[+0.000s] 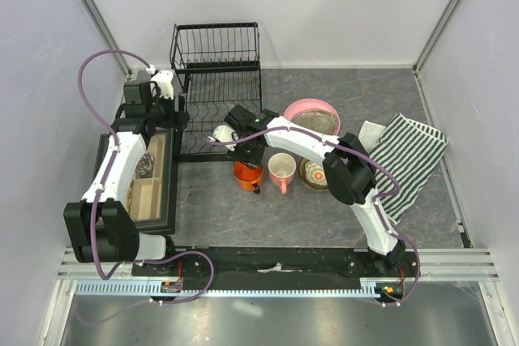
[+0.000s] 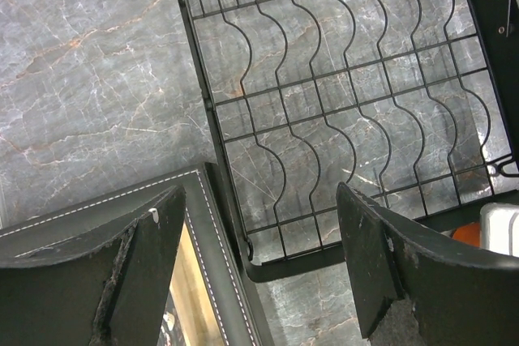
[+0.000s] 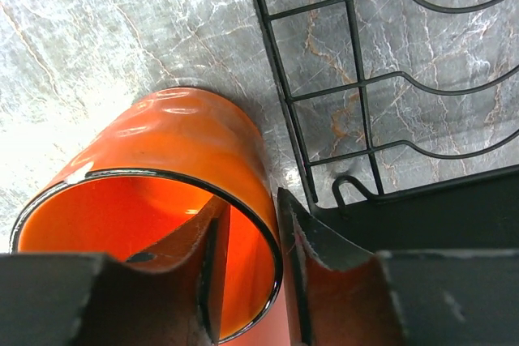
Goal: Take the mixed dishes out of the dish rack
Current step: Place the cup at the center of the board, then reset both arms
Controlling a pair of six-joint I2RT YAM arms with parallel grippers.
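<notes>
The orange mug (image 1: 247,174) stands upright on the table just in front of the dish rack (image 1: 215,111). My right gripper (image 1: 247,154) is partly open at its rim: in the right wrist view one finger is inside the mug (image 3: 154,160), the other outside, the gripper (image 3: 253,204) astride the wall. The pink mug (image 1: 281,169), the tan-brown bowl (image 1: 315,173) and the wide pink dish (image 1: 312,115) stand on the table to the right. The rack's slotted base (image 2: 340,119) holds no dishes. My left gripper (image 2: 259,192) is open and empty above the rack's near-left corner.
The black-framed box of trinkets (image 1: 150,180) lies left of the rack, its stitched edge (image 2: 203,241) touching the rack's corner. The striped cloth (image 1: 409,160) lies at the right. The rack's edge (image 3: 389,119) runs close beside the orange mug. Walls enclose the table.
</notes>
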